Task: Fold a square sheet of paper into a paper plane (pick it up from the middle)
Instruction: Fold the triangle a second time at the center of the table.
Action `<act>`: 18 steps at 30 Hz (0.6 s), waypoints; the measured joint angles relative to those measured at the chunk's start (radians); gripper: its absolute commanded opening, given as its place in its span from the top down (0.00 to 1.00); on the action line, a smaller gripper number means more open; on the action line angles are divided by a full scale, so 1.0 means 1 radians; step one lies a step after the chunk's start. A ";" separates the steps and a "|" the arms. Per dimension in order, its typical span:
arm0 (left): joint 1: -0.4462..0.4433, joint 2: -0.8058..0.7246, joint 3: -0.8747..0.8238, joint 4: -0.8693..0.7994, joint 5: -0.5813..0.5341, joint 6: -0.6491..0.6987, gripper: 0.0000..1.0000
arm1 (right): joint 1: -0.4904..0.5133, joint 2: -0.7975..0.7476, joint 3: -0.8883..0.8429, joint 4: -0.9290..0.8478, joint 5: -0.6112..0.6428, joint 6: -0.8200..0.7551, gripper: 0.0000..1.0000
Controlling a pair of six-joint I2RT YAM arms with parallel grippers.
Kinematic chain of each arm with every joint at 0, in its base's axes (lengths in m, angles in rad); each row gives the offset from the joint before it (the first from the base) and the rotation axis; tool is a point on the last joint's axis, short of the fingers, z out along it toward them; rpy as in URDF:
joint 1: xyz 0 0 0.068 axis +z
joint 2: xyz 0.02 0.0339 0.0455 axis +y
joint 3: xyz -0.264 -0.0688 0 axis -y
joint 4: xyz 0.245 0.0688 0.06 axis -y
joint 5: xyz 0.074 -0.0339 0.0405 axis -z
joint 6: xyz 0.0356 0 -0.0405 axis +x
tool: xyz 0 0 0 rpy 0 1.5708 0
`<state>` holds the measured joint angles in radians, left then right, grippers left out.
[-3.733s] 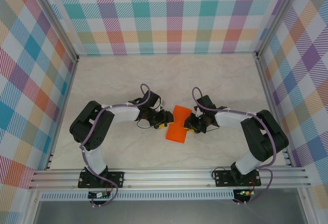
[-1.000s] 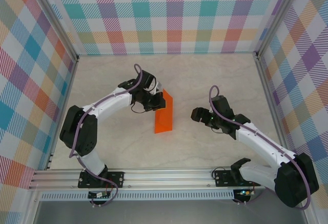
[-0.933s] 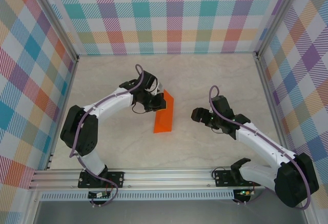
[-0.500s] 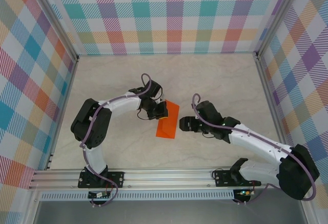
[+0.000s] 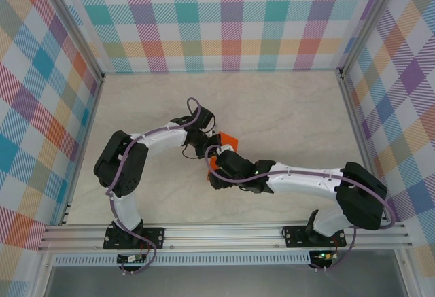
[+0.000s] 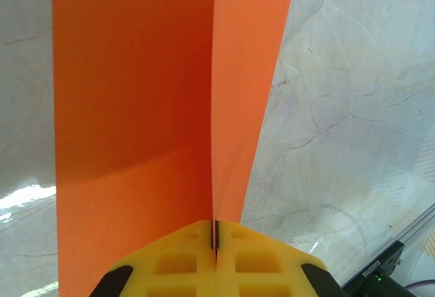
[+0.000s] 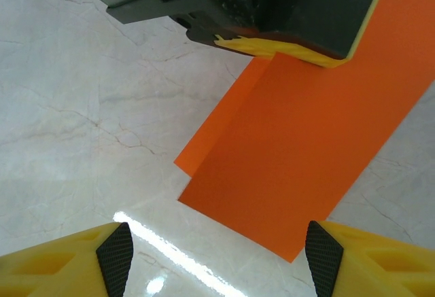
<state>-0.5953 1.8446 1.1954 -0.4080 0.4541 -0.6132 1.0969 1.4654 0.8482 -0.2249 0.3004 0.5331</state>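
Marbled table [image 5: 292, 107], plaid walls [image 5: 231, 18] (bright checks): left fingers [image 6: 177, 263] pinch the orange sheet [image 6: 136, 107]; right fingers [image 7: 61, 256] spread.

The square sheet of paper [image 7: 306, 141] is bright orange (darker on its shaded ply). The table [image 5: 285, 107] shows cream marble with grey veins. The walls [image 5: 231, 18] carry plaid: teal, orange, purple, green and yellow on white. The arms [image 5: 299, 181] are white with black joints. The right gripper [image 7: 217, 256] fingers [image 7: 54, 263] are yellow.

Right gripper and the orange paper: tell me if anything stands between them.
Nothing visible does. The right gripper is open just short of the orange paper, with bare table between them. The left gripper is clamped on the paper's side edge, out of the way.
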 measured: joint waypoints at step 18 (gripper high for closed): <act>0.000 0.000 0.000 0.000 0.007 -0.001 0.97 | 0.023 0.117 0.088 -0.032 0.110 -0.029 0.63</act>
<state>-0.5953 1.8450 1.1954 -0.4080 0.4614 -0.6140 1.1202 1.5826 0.9363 -0.2573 0.4103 0.5037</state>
